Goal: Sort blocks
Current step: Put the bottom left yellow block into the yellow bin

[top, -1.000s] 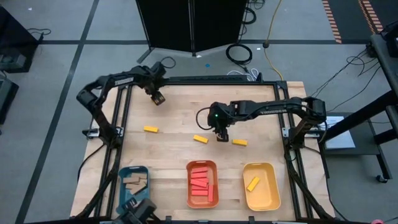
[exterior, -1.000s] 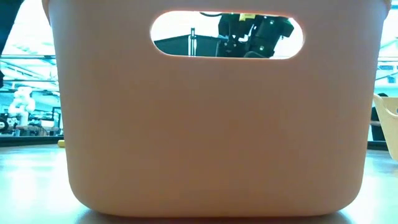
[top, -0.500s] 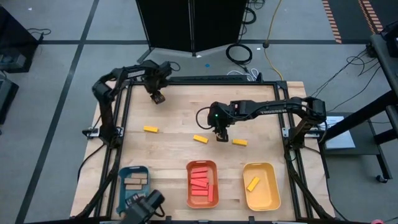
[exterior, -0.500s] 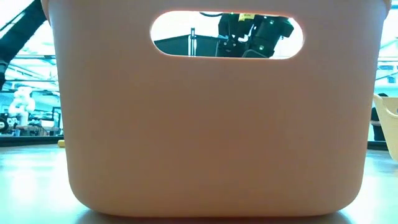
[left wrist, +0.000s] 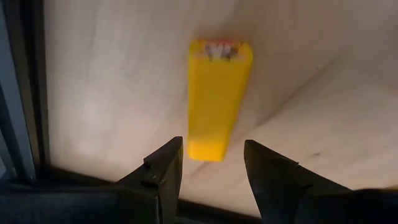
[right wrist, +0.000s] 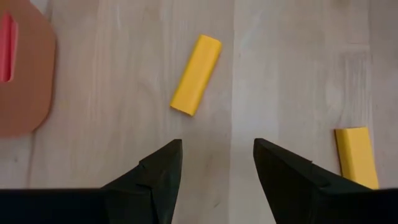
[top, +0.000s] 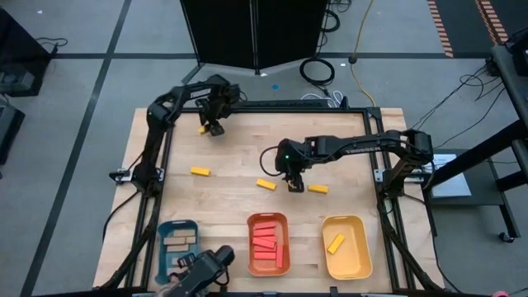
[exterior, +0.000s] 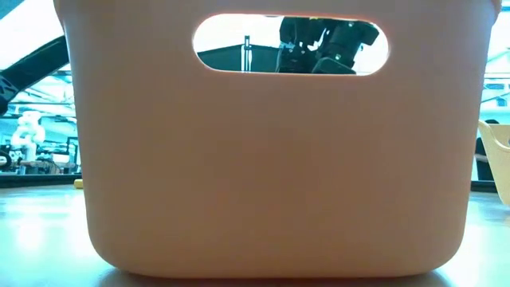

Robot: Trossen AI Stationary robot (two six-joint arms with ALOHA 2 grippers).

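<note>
The wooden table (top: pixel 247 157) has a dark frame (top: pixel 272 106) round its edge. The left gripper (top: pixel 214 125) is up at the far edge, close to that frame, so there is little room behind it. Its fingers (left wrist: pixel 163 168) are open and hold nothing. A yellow block (left wrist: pixel 217 96) lies on the wood just past the fingertips, lined up with the gap.

The right gripper (top: pixel 294 183) is low over the middle of the table. Its fingers (right wrist: pixel 158 174) are open wide and hold nothing too. One yellow block (top: pixel 266 184) lies just to the left of it and another yellow block (top: pixel 318 189) lies just to the right. A fourth yellow block (top: pixel 200 172) lies alone nearer the left frame, with bare wood all round it.

Three trays sit along the near edge. The blue tray (top: pixel 177 247) has tan blocks (top: pixel 182 240) in it. The orange tray (top: pixel 268 243) has red blocks (top: pixel 265 242) in it. The yellow tray (top: pixel 346 246) has one yellow block (top: pixel 335 242) in it. There is open wood between the trays and the right gripper.

In the low view the orange tray's wall (exterior: pixel 271 167) fills almost everything. Only a bit of a dark arm shows through its handle hole.
</note>
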